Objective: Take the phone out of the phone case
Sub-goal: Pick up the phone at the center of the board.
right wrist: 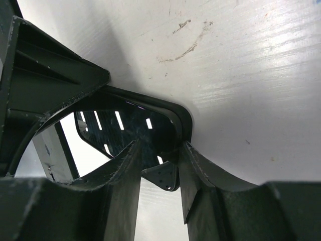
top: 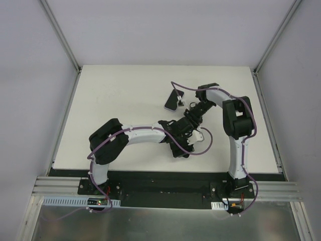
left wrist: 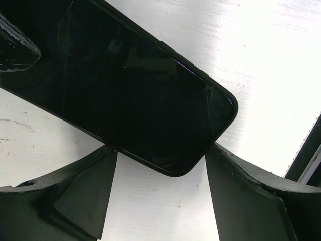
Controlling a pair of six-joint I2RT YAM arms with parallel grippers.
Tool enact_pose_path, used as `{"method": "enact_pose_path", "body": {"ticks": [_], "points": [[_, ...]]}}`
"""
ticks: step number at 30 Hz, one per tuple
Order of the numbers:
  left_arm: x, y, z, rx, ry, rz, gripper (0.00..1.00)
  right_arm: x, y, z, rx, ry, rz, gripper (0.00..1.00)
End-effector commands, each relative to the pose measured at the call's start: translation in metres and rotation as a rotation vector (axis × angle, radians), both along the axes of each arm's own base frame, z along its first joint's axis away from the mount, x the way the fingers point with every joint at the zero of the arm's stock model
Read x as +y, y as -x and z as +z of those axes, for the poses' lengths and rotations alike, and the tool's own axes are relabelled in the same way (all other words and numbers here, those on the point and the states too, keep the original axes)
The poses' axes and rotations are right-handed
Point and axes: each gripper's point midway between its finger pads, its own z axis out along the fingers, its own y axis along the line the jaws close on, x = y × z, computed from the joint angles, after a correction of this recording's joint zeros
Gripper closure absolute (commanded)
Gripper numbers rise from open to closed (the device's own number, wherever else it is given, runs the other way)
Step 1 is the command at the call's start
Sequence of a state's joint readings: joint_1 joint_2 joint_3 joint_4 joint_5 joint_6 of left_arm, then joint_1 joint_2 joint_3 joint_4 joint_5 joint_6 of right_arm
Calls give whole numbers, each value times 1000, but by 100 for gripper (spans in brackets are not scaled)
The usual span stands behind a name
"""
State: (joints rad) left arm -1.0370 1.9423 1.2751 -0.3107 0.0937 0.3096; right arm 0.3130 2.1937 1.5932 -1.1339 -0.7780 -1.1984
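Observation:
A black phone [left wrist: 125, 95] in a black phone case [right wrist: 181, 119] fills the left wrist view, raised a little off the white table. My left gripper [left wrist: 159, 150] is shut on its lower end, one finger against a long edge, the other against the short end. My right gripper [right wrist: 160, 148] straddles a corner: one fingertip lies over the glossy screen [right wrist: 125, 130], the other presses the case rim from outside. A flap of the case with small holes [right wrist: 164, 178] hangs between the fingers. From above, both grippers meet at mid-table [top: 188, 124] and hide the phone.
A second dark flat slab with a pale edge [top: 173, 99] lies on the table just behind the grippers; its edge shows in the left wrist view [left wrist: 307, 155]. The white table [top: 115, 100] ends at metal rails left and right. Purple cables loop beside both arms.

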Motion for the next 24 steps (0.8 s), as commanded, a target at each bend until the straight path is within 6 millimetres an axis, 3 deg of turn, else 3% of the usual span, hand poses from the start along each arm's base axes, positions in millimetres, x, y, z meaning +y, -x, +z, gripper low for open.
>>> {"method": "enact_pose_path", "body": {"ticks": [1,11,24], "points": [[94,-140,-35,-464,-316,285,29,39,143,73,717,69,45,62],[102,-155,-21,-555,-340,285,28,41,148,85,693,54,46,66],[105,-155,-15,-561,-339,289,26,40,151,115,611,30,35,69]]}}
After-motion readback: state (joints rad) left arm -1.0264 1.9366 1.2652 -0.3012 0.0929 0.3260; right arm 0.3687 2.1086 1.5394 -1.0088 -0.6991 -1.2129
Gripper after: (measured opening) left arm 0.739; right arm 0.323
